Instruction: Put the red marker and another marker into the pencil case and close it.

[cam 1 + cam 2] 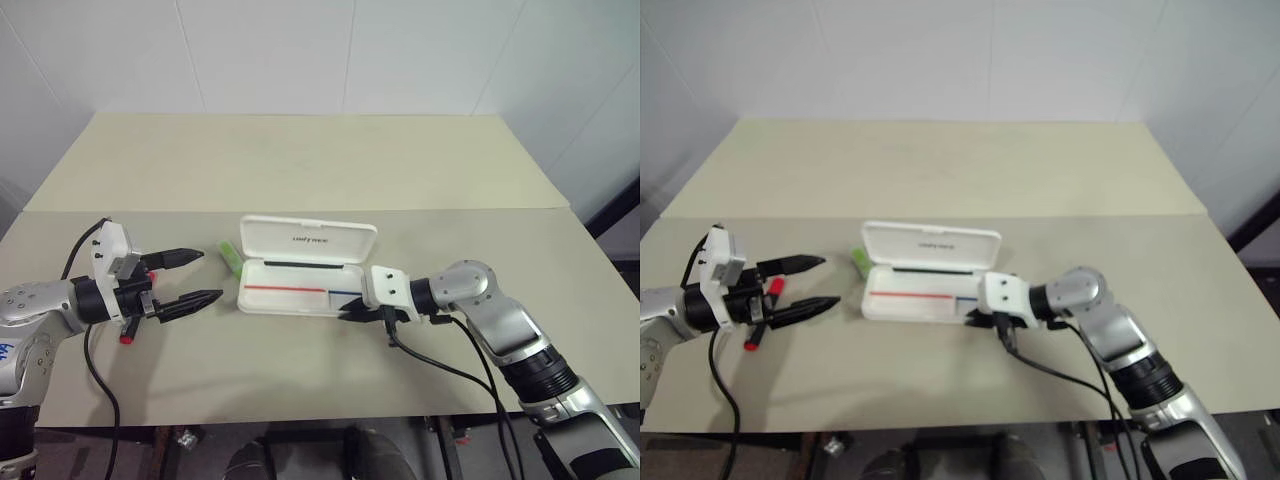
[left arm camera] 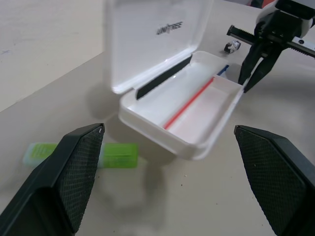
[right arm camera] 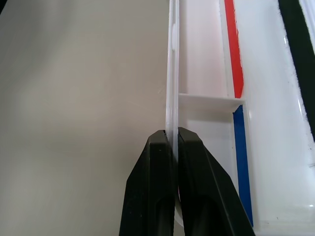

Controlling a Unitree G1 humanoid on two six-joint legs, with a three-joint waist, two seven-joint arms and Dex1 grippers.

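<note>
White walls stand behind our tan table (image 1: 300, 170), and the pencil case (image 1: 300, 285) lies open in the middle of it, its lid standing up at the back. Nothing is inside the tray yet except the thin red and blue stripe.

Our right gripper (image 3: 172, 147) has its two fingers pressed together on the thin front wall of the case, near the right-hand end. We think this could go wrong. If that arm pulls or twists, the light case may slide, tip, or drag away from where our other arm wants to drop things. The lid could also flop shut too soon.

Our left gripper (image 1: 190, 280) hangs above the table to the left of the case, with its fingers spread wide and nothing between them. It points toward the case.

The green marker (image 1: 230, 256) lies flat on the table just beside the left end of the case, close to the tip of the far left finger. The red marker (image 1: 128, 335) lies partly hidden under our left gripper, with its red cap poking out near us. Since it sits below the wrist and not in front of the fingers, we judge a blind grab could miss it or knock it rolling.
</note>
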